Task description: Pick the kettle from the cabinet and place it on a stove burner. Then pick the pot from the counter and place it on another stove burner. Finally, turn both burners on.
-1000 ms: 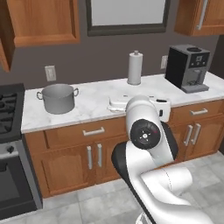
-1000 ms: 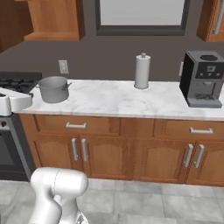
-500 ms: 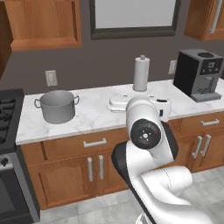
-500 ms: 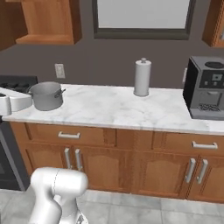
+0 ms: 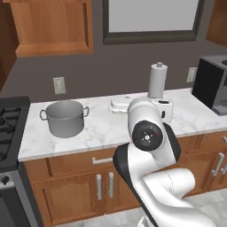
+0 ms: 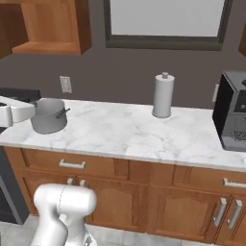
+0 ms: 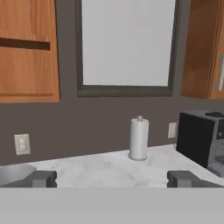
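Where the left base view looks over our arm, we see the pot standing upright on the counter, toward its left end, near the edge of the stove at the far left. Black grates of the stove burners show just left of the counter's end. A tall grey cylinder with a knob top stands at the far side of the counter, right of the pot and well apart from it. A black coffee machine sits at the right. Above the pot hangs a brown wooden cabinet, and a wall socket sits on the grey wall just behind the pot.

From the right base view, we find the pot at the left end of the counter, the cylinder near the middle, and the coffee machine at the right.

Through the hand view, our gripper has its jaws released and spread wide, holding nothing. Its two fingertips frame the marble counter. A sliver of the pot's rim shows at the left, beside the left fingertip. The cylinder stands far ahead, the coffee machine to its right.
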Robot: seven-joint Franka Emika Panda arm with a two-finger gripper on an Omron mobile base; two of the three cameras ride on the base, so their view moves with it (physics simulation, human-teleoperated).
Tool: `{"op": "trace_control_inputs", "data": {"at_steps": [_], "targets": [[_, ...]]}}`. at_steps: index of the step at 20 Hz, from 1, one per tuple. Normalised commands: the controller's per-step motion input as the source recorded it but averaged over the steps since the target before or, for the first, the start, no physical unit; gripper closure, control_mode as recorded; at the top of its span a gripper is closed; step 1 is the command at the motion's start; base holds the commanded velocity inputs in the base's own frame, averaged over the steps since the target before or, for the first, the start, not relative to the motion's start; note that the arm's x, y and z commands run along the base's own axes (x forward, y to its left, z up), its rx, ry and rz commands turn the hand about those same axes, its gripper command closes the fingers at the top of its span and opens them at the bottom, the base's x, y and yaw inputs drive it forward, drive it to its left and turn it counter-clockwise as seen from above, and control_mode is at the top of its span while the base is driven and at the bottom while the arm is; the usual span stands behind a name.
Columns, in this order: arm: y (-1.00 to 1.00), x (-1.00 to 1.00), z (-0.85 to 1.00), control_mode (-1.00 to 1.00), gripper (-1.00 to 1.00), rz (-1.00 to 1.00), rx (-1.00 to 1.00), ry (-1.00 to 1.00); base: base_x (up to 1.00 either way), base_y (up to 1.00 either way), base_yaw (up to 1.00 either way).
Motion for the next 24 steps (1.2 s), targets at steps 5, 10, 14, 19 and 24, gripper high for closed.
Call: {"op": "trace_control_inputs", "data": {"at_steps": [5, 10, 14, 19, 24], "targets": [[0.0, 0.0, 0.0, 1.0, -1.0, 0.0, 0.0, 0.0, 0.54, -0.02, 0.11], [0.0, 0.0, 0.0, 1.0, -1.0, 0.0, 0.0, 0.0, 0.54, -0.02, 0.11], [0.0, 0.0, 0.0, 1.0, -1.0, 0.0, 0.0, 0.0, 0.53, 0.0, 0.11], [0.0, 0.0, 0.0, 1.0, -1.0, 0.0, 0.0, 0.0, 0.41, 0.0, 0.1], [0.0, 0.0, 0.0, -1.0, -1.0, 0.0, 0.0, 0.0, 0.04, 0.0, 0.01]]}}
